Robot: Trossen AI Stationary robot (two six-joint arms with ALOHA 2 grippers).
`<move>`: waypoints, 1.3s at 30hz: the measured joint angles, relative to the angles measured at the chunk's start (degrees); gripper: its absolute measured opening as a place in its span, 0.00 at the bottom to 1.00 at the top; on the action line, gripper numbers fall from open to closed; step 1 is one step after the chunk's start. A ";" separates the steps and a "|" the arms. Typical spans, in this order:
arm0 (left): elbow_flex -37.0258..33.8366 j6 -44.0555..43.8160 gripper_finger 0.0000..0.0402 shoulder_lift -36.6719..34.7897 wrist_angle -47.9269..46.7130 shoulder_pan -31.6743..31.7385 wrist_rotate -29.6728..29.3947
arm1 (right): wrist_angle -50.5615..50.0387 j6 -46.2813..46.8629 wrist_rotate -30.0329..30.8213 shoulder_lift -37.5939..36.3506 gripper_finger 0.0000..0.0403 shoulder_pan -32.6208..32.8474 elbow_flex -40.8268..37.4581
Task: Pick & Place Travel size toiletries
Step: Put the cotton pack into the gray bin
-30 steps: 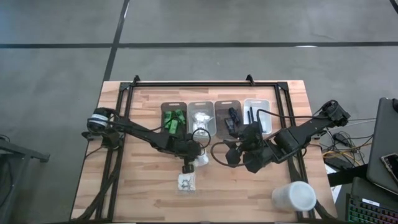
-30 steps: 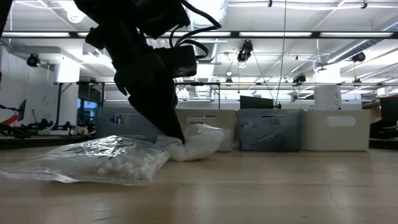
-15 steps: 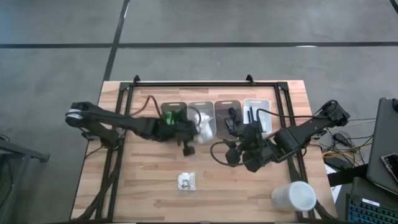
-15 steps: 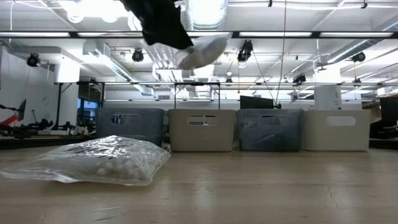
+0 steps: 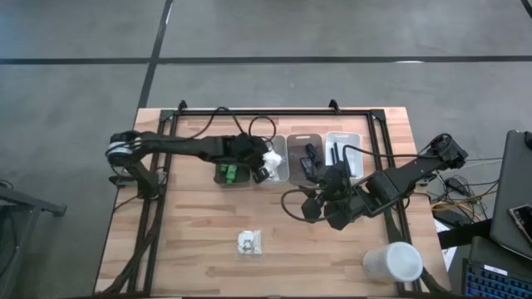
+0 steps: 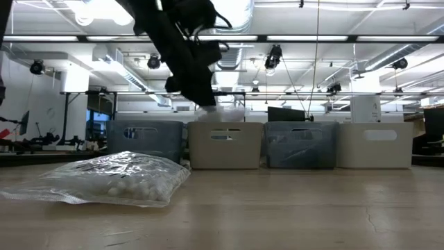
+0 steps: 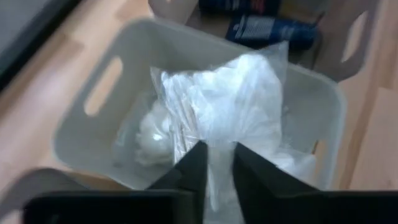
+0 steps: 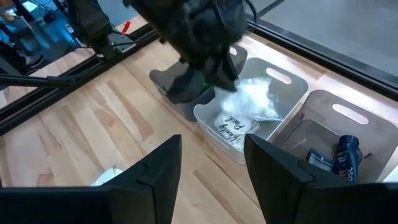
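Above the pale grey plastic bin (image 5: 270, 164), second in the row at 12 o'clock on the table (image 5: 199, 249), the left pincer (image 7: 214, 163) is gripping a clear packet of white puffs (image 7: 239, 106), poised to drop it among its kind. Another clear puff packet (image 5: 248, 242) is lying at 6 o'clock; the right pincer (image 8: 211, 174) is waiting open nearby.

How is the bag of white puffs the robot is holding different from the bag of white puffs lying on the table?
The clear packet of white puffs in the left gripper hangs in the air over the white plastic bin; the other clear packet of white puffs lies flat on the wooden table. The held one is pinched by dark fingers; the table one is untouched, away from the bins. Both are see-through bags of white puffs.
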 joint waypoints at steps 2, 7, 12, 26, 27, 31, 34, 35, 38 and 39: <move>0.00 -2.26 0.27 1.58 -0.01 0.05 -0.02 | 0.04 0.04 0.00 -0.02 0.42 0.00 0.00; 0.00 -4.46 0.52 0.99 -0.03 -0.84 -0.10 | 0.04 1.56 -0.21 -0.04 0.46 0.17 -0.02; 1.58 -2.22 0.70 -4.39 -3.62 -2.26 7.96 | 0.06 1.70 -0.39 -0.06 0.49 0.20 -0.02; -7.56 -17.45 0.74 -18.54 -19.49 -18.32 29.45 | 0.24 1.31 -0.35 -0.06 0.54 0.14 -0.28; -9.46 -21.54 0.74 -18.37 -18.26 -19.63 29.42 | 0.30 1.27 -0.27 -0.06 0.54 0.06 -0.43; -18.43 -40.44 0.74 -16.99 -7.98 -23.93 28.45 | 0.30 1.54 -0.21 -0.06 0.55 -0.02 -1.12; -25.58 -52.97 0.73 -16.37 7.74 -26.50 25.07 | 0.51 1.61 -0.22 -0.06 0.56 -0.02 -1.73; -27.84 -57.11 0.72 -16.20 13.05 -27.17 22.97 | 0.54 1.69 -0.22 -0.06 0.57 -0.02 -1.90; -33.74 -70.54 0.72 -15.11 24.30 -28.34 16.91 | 0.59 1.70 -0.22 -0.06 0.58 0.00 -2.07; -35.16 -72.67 0.72 -14.81 26.43 -28.55 15.81 | 0.59 1.70 -0.22 -0.06 0.59 0.00 -2.08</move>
